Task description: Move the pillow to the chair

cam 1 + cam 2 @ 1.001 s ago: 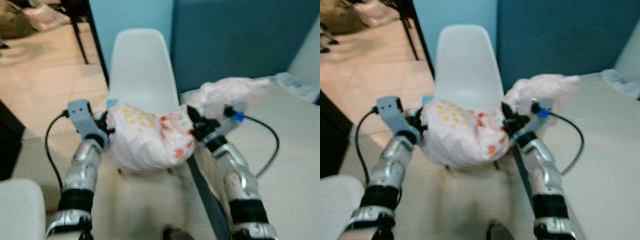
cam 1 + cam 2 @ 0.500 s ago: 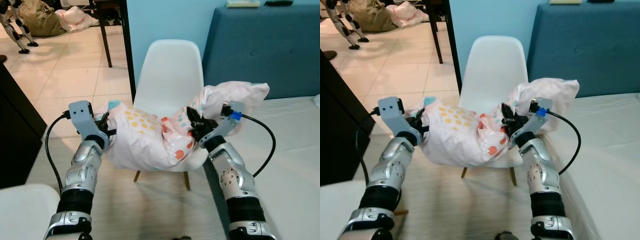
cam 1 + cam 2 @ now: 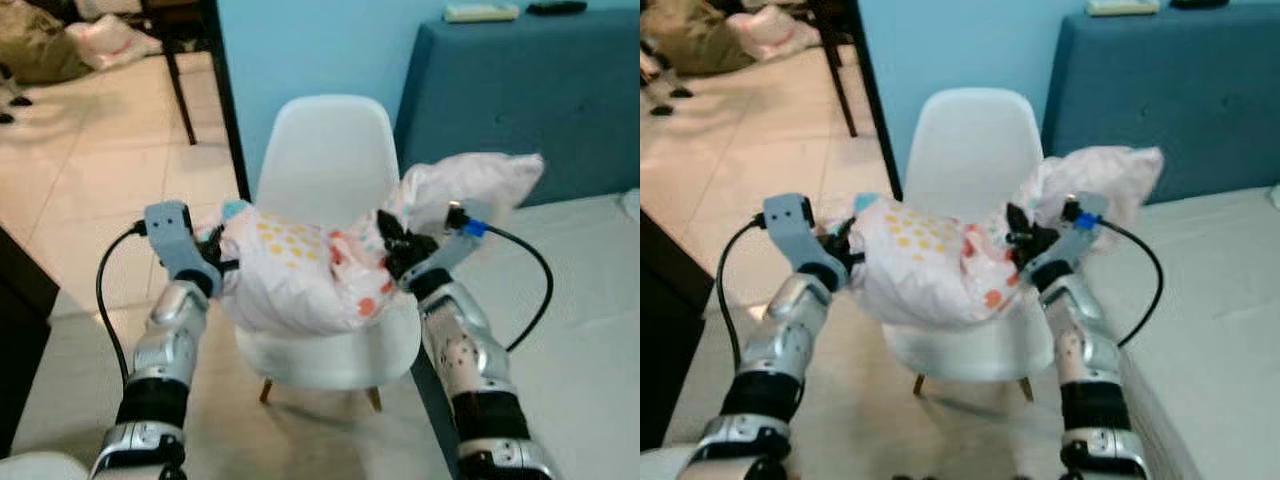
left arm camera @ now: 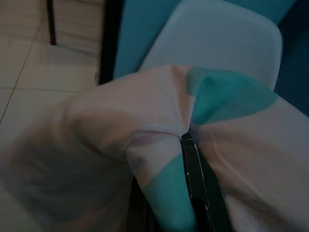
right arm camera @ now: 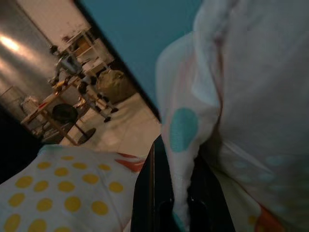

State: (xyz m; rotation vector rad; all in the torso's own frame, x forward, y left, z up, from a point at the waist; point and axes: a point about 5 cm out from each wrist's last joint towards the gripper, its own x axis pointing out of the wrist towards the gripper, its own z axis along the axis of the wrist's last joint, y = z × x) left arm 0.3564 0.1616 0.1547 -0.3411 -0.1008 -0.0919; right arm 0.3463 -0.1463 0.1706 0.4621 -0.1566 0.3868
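A white pillow (image 3: 305, 278) with yellow, orange and teal dots hangs between my two grippers, just above the seat of a white plastic chair (image 3: 322, 165). My left gripper (image 3: 222, 262) is shut on the pillow's left edge; the left wrist view shows cloth (image 4: 159, 145) pinched against a black finger (image 4: 195, 179). Nearer the pillow's middle my right gripper (image 3: 392, 248) is shut on a fold of the cloth (image 5: 186, 145). The pillow's far right corner (image 3: 480, 180) bulges out beyond the right gripper, over the bed's edge.
A bed with a white sheet (image 3: 580, 330) lies to the right, with a dark blue headboard (image 3: 520, 100) behind it. A light blue wall (image 3: 300, 45) stands behind the chair. Tiled floor (image 3: 90, 170) opens to the left, with a black table leg (image 3: 178, 85) and bags at the back.
The camera view has shifted and the chair now sits lower and closer under the pillow. Both grippers still hold the pillow in the same way.
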